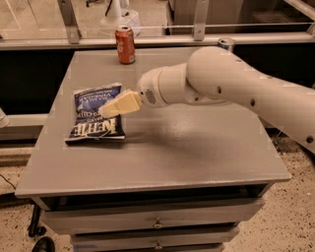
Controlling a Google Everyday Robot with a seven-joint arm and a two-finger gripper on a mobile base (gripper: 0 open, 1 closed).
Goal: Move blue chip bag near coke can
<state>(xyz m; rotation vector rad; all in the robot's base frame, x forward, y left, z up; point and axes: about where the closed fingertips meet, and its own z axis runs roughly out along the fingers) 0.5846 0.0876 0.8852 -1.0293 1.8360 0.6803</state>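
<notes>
The blue chip bag lies flat on the left part of the grey table, dark navy with white lettering. The coke can stands upright at the table's far edge, well behind the bag. My gripper reaches in from the right on a thick white arm. Its cream fingers hang over the bag's right side, just above it. I cannot see contact with the bag.
Part of a second can shows at the far edge behind my arm. A glass railing runs behind the table. Drawers sit under the front edge. A white object stands on the floor beyond the railing.
</notes>
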